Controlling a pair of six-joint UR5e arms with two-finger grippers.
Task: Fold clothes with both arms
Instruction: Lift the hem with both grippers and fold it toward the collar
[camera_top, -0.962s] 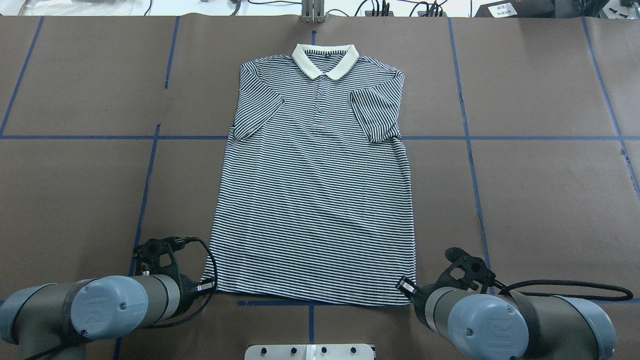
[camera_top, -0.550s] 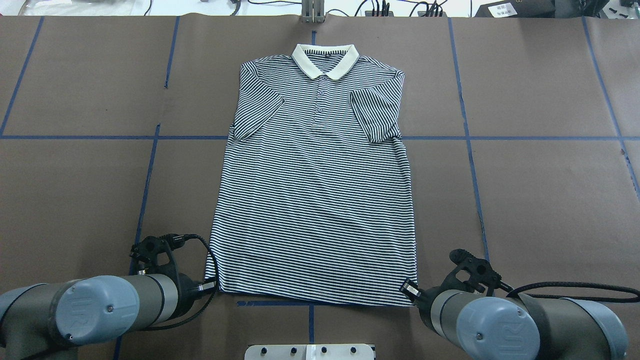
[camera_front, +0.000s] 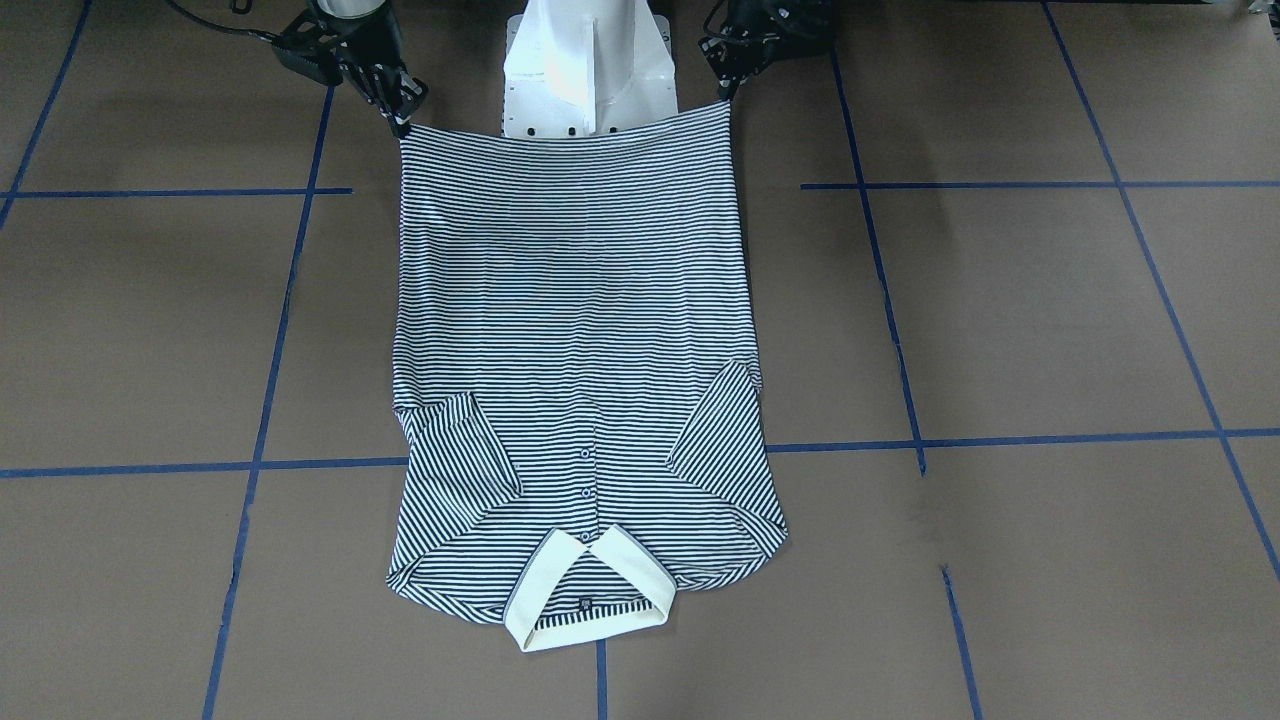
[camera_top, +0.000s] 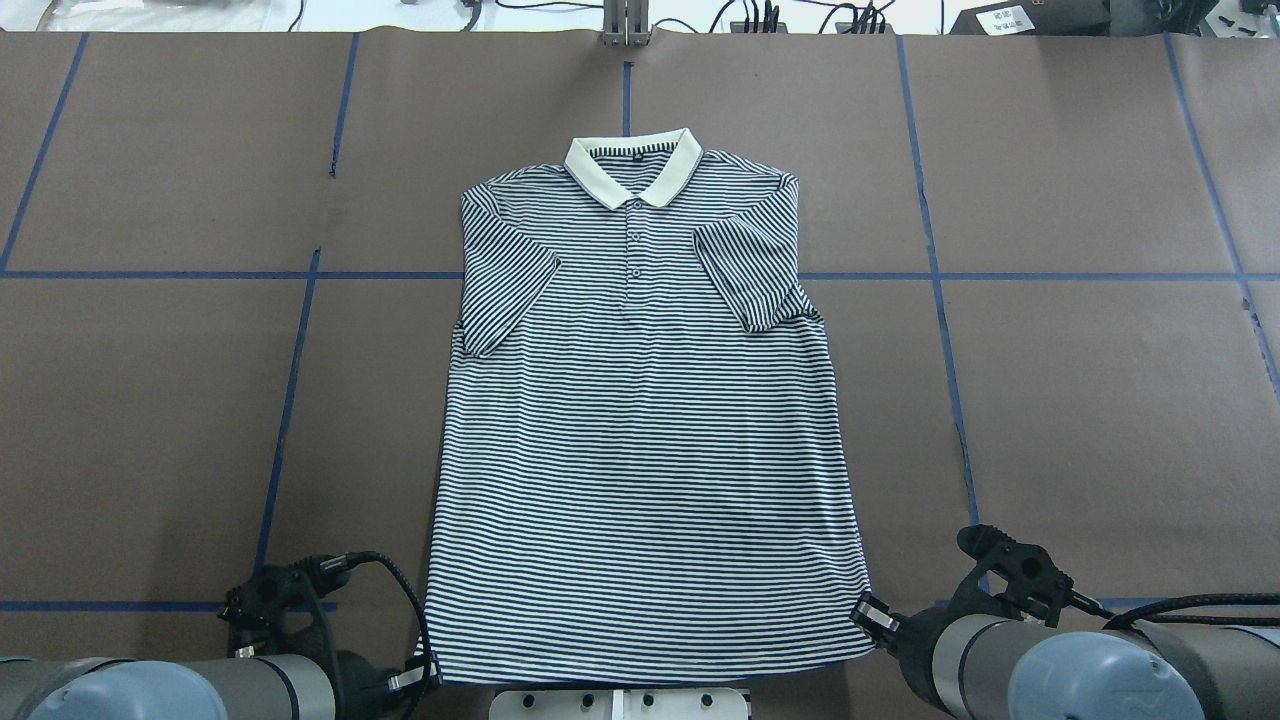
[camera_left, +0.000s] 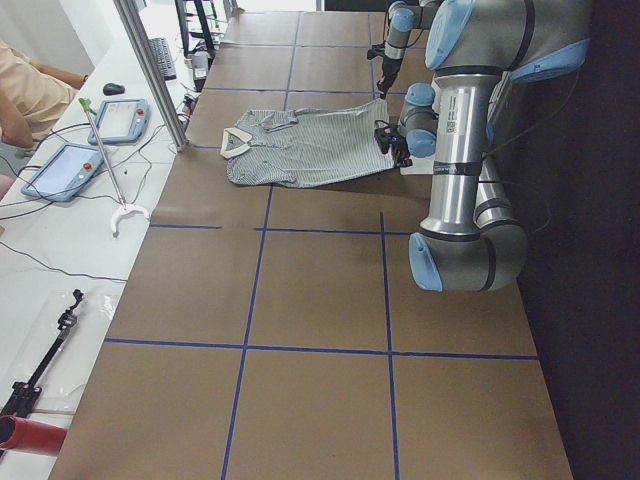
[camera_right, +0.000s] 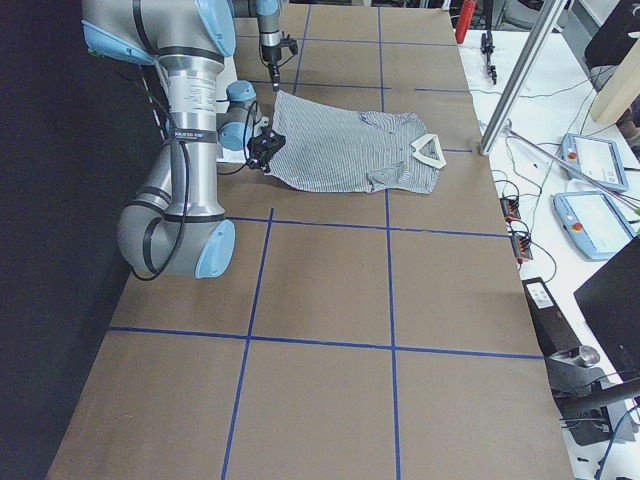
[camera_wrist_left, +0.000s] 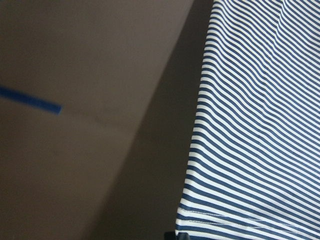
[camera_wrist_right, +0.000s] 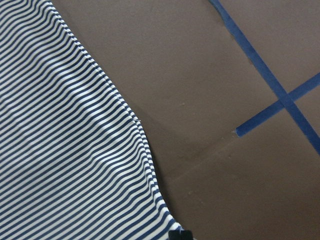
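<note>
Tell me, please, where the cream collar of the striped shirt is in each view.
Front-facing: collar at bottom centre, polo shirt above it.
Overhead: collar top centre.
Exterior left: collar upper left of centre.
Exterior right: collar upper right of centre.
Both wrist views: not in view.
Landmark: the metal post just beyond the collar, in overhead and both side views.

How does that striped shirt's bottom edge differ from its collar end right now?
The hem is pinched at its corners by the left gripper and right gripper and raised; the collar lies untouched on the table. The hem is striped; the collar is plain cream. Both belong to one polo shirt.
</note>
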